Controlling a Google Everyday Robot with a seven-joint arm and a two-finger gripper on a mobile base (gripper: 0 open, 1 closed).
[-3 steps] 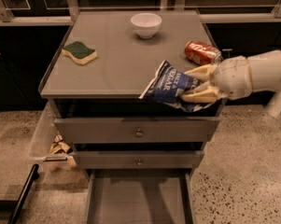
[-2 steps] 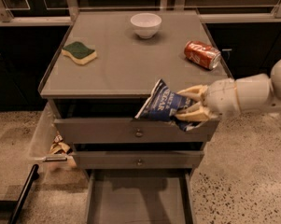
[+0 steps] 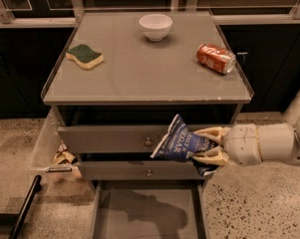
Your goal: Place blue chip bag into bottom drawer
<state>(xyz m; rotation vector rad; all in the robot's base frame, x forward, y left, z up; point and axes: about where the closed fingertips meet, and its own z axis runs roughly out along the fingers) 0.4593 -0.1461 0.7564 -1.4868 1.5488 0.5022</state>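
Observation:
The blue chip bag point(image 3: 181, 141) is a dark-blue foil bag with white lettering. It hangs in front of the two upper drawers, at the right side of the cabinet. My gripper point(image 3: 204, 144) reaches in from the right and is shut on the bag's right end, its cream fingers point(image 3: 213, 132) above and below the foil. The bottom drawer point(image 3: 148, 210) is pulled open below the bag, a wide grey tray, and the bag's shadow lies on its floor.
On the cabinet top point(image 3: 139, 78) are a white bowl point(image 3: 155, 26) at the back, a green-and-yellow sponge point(image 3: 84, 56) at the left and a red soda can point(image 3: 217, 58) lying at the right. Crumpled paper point(image 3: 62, 157) lies in a clear bin left of the cabinet.
My gripper has carried the blue chip bag down from the level of the cabinet top's front edge to in front of the upper drawers, closer to the open bottom drawer.

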